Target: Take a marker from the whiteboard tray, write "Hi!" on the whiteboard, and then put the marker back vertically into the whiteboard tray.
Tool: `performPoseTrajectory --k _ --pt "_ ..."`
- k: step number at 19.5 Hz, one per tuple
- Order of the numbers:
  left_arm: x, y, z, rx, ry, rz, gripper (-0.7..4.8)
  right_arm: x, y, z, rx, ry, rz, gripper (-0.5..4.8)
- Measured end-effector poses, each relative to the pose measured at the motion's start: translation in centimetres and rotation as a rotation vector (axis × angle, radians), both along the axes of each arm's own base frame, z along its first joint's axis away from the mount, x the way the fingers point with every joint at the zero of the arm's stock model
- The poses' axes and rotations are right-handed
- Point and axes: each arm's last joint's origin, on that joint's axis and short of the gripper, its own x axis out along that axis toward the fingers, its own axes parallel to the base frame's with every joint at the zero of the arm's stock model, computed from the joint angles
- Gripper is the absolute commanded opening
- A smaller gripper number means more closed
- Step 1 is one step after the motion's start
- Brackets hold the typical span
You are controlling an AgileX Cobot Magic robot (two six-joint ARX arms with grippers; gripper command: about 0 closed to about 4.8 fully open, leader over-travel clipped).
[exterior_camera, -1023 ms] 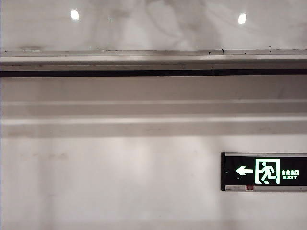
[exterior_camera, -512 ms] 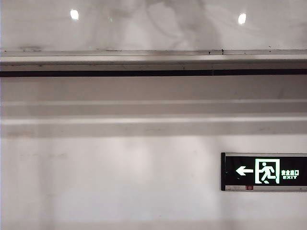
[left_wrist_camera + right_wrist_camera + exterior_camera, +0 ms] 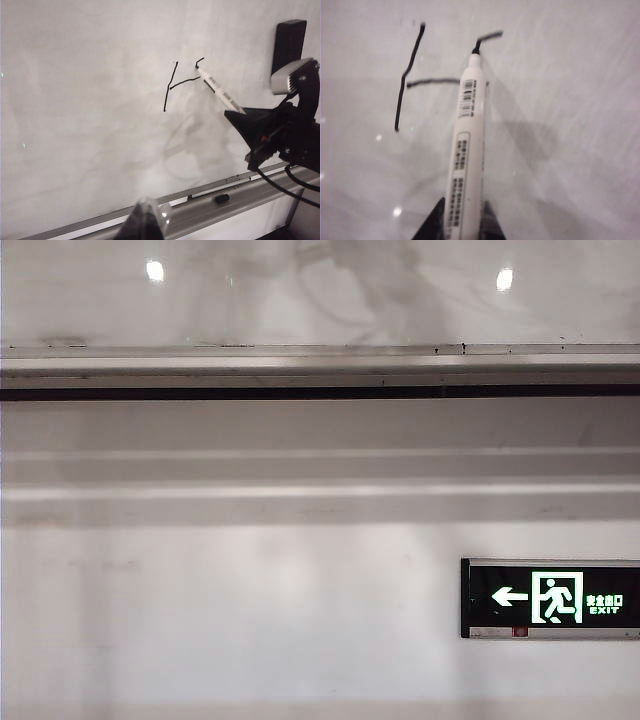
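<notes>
The marker (image 3: 467, 150) is a white barrel with barcodes, and my right gripper (image 3: 462, 225) is shut on its lower end. Its black tip touches the whiteboard (image 3: 90, 100) at the end of a short hooked stroke (image 3: 487, 36). Beside that stroke are a long upright line (image 3: 170, 87) and a crossbar (image 3: 185, 81). In the left wrist view the marker (image 3: 220, 92) slants up from the right gripper (image 3: 231, 114). A loose black cap (image 3: 222, 198) lies on the whiteboard tray (image 3: 210, 212). My left gripper (image 3: 147, 220) hangs shut and empty in front of the tray. No gripper shows in the exterior view.
The exterior view shows the whiteboard's lower strip (image 3: 320, 295), the whiteboard tray (image 3: 320, 375) with its black stripe, wall mouldings below and a lit exit sign (image 3: 550, 598) at lower right. A black rectangular block (image 3: 290, 42) sits on the board above the right arm.
Only the faint grey reflection in the whiteboard has shifted a little. The tray, wall and sign look the same.
</notes>
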Motion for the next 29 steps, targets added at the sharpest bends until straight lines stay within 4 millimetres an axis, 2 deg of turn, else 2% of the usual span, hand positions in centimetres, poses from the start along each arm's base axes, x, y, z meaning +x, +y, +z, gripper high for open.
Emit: performPoseTrajectory --k 14,18,20,22,26,29 --pt "0.0 0.0 0.0 0.0 0.0 0.0 -0.05 -0.5 -0.4 -1.6 -0.063 0.195 -0.015 -0.05" --pt "0.0 0.0 0.0 0.0 0.0 0.001 -0.05 -1.8 -1.1 -0.4 -0.049 0.175 -0.023 -0.05" --pt "0.0 0.0 0.0 0.0 0.0 0.0 -0.05 -3.4 -2.1 1.6 -0.001 0.105 -0.024 -0.05" --pt "0.0 0.0 0.0 0.0 0.0 0.0 -0.05 -3.8 -2.5 2.5 0.035 0.051 -0.038 -0.05" --pt "0.0 0.0 0.0 0.0 0.0 -0.002 -0.05 -2.5 -2.2 1.3 0.003 0.083 -0.057 -0.05" --pt "0.0 0.0 0.0 0.0 0.0 -0.004 -0.05 -2.4 -2.1 1.3 -0.006 0.075 -0.057 -0.05"
